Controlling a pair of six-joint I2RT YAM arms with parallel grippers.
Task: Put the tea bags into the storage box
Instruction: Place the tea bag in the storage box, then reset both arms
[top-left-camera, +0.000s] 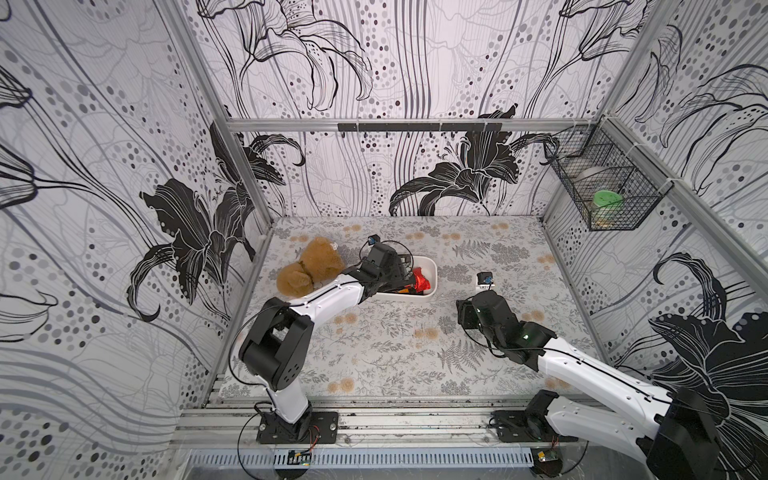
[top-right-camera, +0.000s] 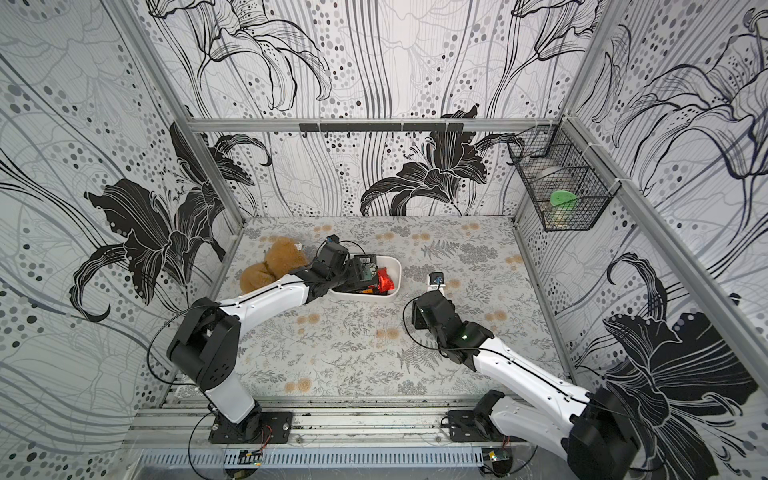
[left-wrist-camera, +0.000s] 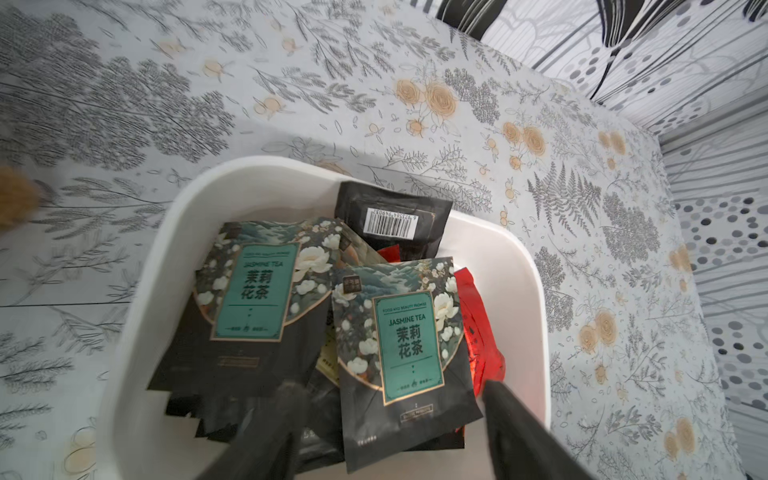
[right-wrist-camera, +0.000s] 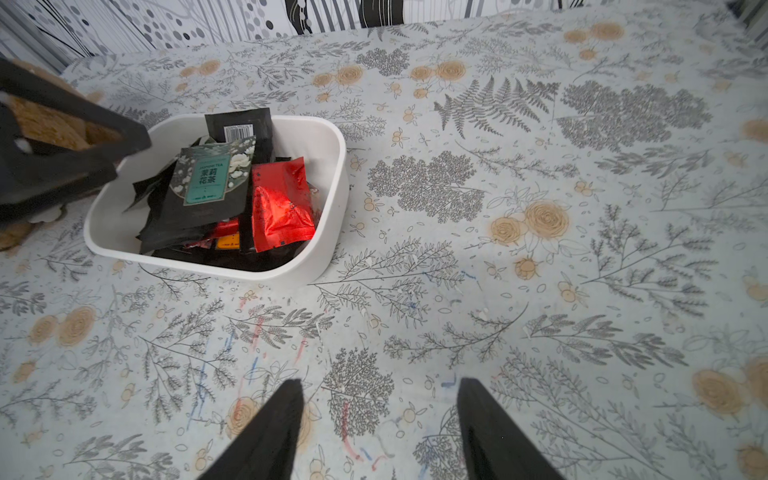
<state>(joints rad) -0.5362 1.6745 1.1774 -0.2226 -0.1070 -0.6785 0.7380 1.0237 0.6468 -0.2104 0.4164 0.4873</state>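
A white storage box (right-wrist-camera: 338, 195) sits on a floral-patterned desk (right-wrist-camera: 540, 316), piled with tea bags (right-wrist-camera: 208, 187). Most are black jasmine sachets, with a shiny red one (right-wrist-camera: 282, 208) and one showing a barcode (left-wrist-camera: 390, 220). The left fingers (left-wrist-camera: 286, 419) hover over the pile, spread wide, gripping nothing. The right fingers (right-wrist-camera: 270, 436) are also wide and empty, over the desk apart from the box. A brown plush toy (top-left-camera: 309, 266) lies near the box.
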